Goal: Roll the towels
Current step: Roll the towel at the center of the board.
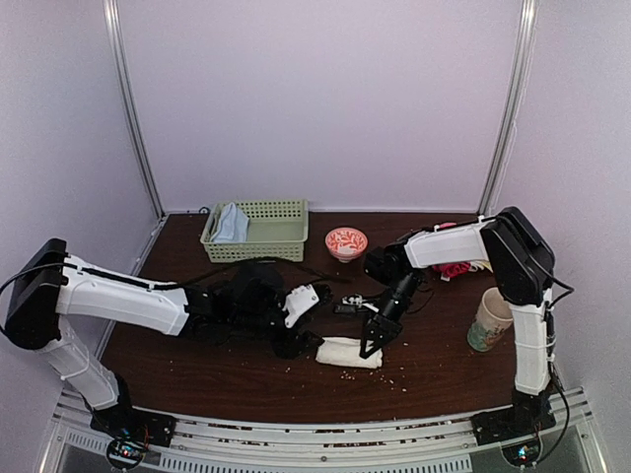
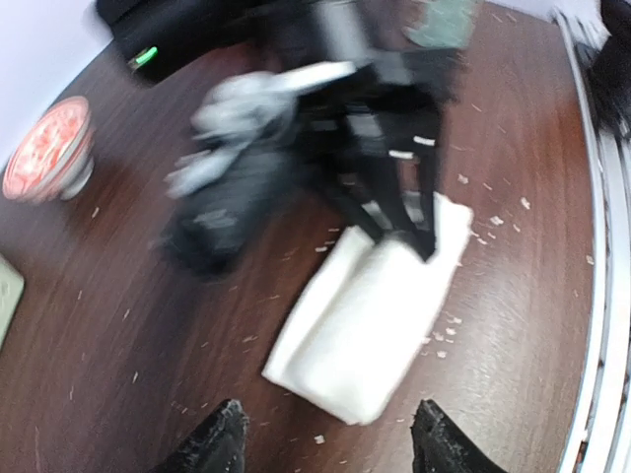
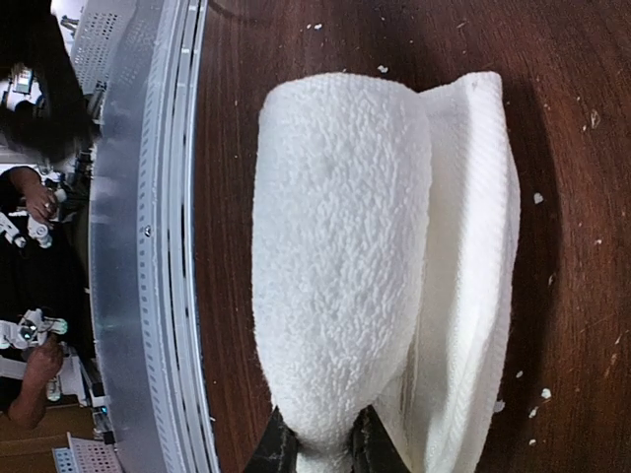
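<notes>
Top external view: the off-white towel lies as a short, thick roll low in the middle of the frame on the dark table, with pale crumbs scattered round it. The right gripper comes down onto the roll's right end, and the left gripper sits just beside its left end. The pale blue towel lies bunched in the left part of the green basket at the upper left, a red-patterned bowl stands to the right of it, and a mug stands at the far right. Left wrist view: the two black fingertips at the bottom edge stand wide apart with only bare table between them, so that claw is released; the roll lies slantwise just above them, and the other arm is a dark blur over its upper end. Right wrist view: the towel fills the centre, a fat roll with a flatter layer along its right side, and the two fingers at the bottom edge are clenched on the roll's near end.
</notes>
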Motion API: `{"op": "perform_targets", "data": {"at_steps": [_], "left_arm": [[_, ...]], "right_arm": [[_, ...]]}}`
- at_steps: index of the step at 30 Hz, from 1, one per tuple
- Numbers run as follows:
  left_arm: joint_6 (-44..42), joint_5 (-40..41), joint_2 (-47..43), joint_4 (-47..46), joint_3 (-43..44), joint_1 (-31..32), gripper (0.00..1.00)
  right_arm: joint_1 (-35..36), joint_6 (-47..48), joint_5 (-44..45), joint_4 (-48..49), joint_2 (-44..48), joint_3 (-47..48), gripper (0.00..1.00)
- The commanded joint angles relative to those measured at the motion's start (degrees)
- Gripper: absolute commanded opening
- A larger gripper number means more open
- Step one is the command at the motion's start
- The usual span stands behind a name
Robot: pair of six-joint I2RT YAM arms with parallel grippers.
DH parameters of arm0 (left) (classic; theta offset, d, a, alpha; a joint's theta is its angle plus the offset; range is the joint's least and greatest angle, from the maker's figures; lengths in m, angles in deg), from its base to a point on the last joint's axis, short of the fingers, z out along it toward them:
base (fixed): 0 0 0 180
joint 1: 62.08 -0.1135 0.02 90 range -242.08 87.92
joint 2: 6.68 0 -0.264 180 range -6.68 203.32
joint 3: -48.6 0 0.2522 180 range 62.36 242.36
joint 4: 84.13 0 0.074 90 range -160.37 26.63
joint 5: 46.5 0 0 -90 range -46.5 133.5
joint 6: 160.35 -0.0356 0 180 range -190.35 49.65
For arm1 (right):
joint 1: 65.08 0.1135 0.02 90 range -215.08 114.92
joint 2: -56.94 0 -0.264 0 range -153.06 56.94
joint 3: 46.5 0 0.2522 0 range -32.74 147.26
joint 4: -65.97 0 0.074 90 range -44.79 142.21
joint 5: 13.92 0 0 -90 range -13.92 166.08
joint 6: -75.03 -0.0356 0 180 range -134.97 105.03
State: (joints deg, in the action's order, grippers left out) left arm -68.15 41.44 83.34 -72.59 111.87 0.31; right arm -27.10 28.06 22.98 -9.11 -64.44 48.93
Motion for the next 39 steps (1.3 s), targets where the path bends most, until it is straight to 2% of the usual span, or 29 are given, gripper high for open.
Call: {"op": "perform_targets", "data": {"at_steps": [1,8,19,23,27,29,31,34,39], "left_arm": [[-12.4,10.4,4.9,-1.0,4.1,6.0,0.59],[-20.4,9.6,15.8,4.5,13.2,8.5,0.58],[-25.9,13.9,22.9,5.5,16.8,9.1,0.55],[-25.9,14.0,24.4,6.0,17.6,9.1,0.52],[-25.4,14.4,26.5,7.8,19.7,9.1,0.43],[-25.3,14.2,27.7,9.0,20.8,9.1,0.35],[-25.2,13.1,28.4,10.5,21.5,9.1,0.29],[-24.6,11.2,28.8,12.9,22.1,9.1,0.20],[-22.1,8.2,28.9,20.0,23.7,9.0,0.12]], "right_arm": [[-0.6,1.6,1.9,-6.9,-5.6,-0.1,0.06],[-0.8,1.4,1.6,-7.2,-7.4,0.8,0.06],[-0.9,4.1,-0.6,-11.0,-9.4,3.5,0.06],[-0.9,4.6,-1.2,-12.1,-9.1,4.2,0.07],[-0.9,4.9,-1.5,-13.0,-8.2,4.8,0.08],[-0.9,4.8,-1.7,-13.2,-7.5,4.9,0.12],[-1.0,7.9,-2.1,-15.2,-6.2,4.9,0.24],[-1.3,9.7,-1.5,-16.4,-2.1,5.0,0.34],[-4.0,5.5,2.4,-16.5,6.1,9.4,0.41]]}}
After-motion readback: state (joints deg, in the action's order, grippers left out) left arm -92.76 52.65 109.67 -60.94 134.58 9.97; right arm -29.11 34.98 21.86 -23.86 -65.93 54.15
